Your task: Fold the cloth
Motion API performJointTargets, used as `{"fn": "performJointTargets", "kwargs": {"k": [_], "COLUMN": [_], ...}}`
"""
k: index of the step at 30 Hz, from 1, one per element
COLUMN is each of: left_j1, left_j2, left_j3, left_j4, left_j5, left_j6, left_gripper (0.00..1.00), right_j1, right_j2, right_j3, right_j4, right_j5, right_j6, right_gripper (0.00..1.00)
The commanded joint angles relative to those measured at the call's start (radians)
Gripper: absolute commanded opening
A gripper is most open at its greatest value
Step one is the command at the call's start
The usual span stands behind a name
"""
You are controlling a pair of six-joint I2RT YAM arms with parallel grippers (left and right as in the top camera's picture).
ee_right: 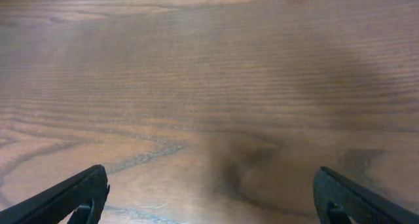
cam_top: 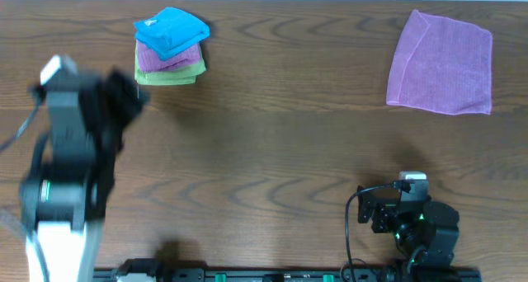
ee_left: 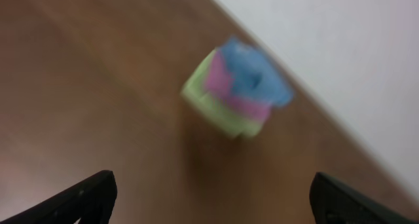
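Overhead alone catches the big purple cloth [cam_top: 441, 63] near the far right corner; the left wrist view, blurred, adds a pale wall [ee_left: 340, 47]. Wood-grain worktop [cam_top: 264, 142], and the cloth [cam_top: 172, 28] sits folded atop a small stack [cam_top: 169, 66] by the far edge, left side. Now the left end effector [ee_left: 213, 188] gapes wide, empty; the right end effector [ee_right: 209, 188] too

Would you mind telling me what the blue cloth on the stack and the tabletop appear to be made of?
The blue cloth looks like soft matte fabric, possibly microfibre: it lies folded with rumpled edges and no shine. The table looks like wood or wood-look laminate, smooth: grain lines run across it.
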Motion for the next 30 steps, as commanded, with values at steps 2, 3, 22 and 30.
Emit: {"fn": "performJointTargets", "kwargs": {"k": [2,3,22,30], "left_j1": [0.002,0.002,0.002,0.002], "left_j2": [-0.253,-0.329,-0.924,-0.968], "left_j3": [-0.215,-0.276,-0.946,-0.986], "left_j4": [-0.089,-0.077,-0.018,-0.037], "left_j5": [-0.020,-0.046,0.162,0.150], "left_j6": [0.151,0.174,0.659,0.660], "left_gripper": [0.95,0.95,0.95,0.95], "right_j1": [-0.009,-0.009,-0.009,-0.009], "right_j2": [-0.008,-0.008,-0.008,-0.008], "right_j3": [-0.003,-0.003,-0.003,-0.003], "right_j4": [0.000,0.000,0.000,0.000], "right_j5": [-0.001,-0.001,-0.001,-0.001], "right_j6": [0.009,0.009,0.009,0.009], "right_gripper": [0.99,0.99,0.99,0.99]}}
